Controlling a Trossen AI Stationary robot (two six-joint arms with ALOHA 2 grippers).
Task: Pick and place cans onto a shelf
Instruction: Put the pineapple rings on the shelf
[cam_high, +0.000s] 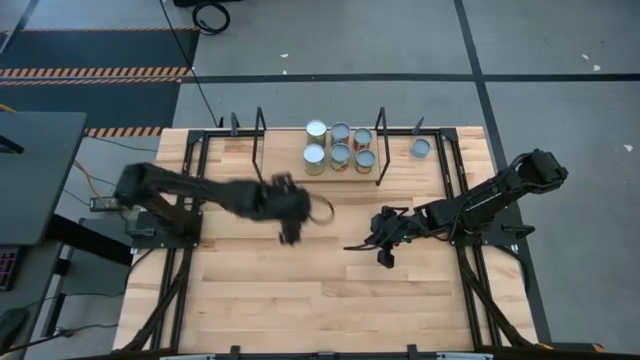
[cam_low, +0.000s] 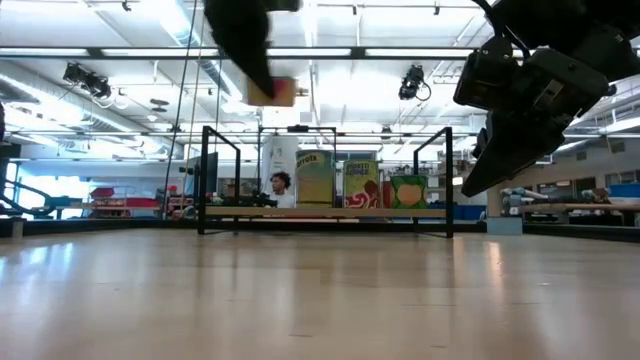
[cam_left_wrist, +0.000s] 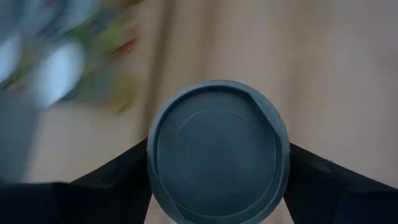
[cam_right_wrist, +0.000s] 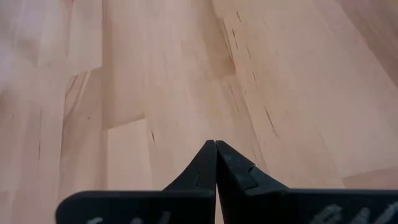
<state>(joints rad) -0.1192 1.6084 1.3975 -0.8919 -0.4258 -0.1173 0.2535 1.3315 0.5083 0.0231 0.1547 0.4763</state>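
Several cans (cam_high: 340, 146) with silvery tops stand upright on the shelf (cam_high: 380, 128), a light board in a black frame at the table's far middle. They also show in the low view (cam_low: 345, 182) on the shelf (cam_low: 240, 211). One more can (cam_high: 421, 148) stands on the table right of the shelf. My left gripper (cam_high: 291, 220) is near the table's middle, shut on a can (cam_left_wrist: 217, 149), which also shows high above the table in the low view (cam_low: 272, 92). My right gripper (cam_right_wrist: 215, 144) is shut and empty, to its right (cam_high: 386, 256). My left gripper pinches the can's round side wall (cam_left_wrist: 152, 168) between its two fingers, one on each opposite side. The fingers come from above, pointing down. The can stands upright in the hold, its top (cam_left_wrist: 217, 143) up, lifted well clear of the table.
The shelf's upright black posts (cam_high: 259, 128) stand at either side of the cans. Black frame rails (cam_high: 468, 270) run along the table's left and right sides. The wood tabletop (cam_high: 330, 300) spreads toward the near edge. A person (cam_low: 280, 186) shows in the room beyond.
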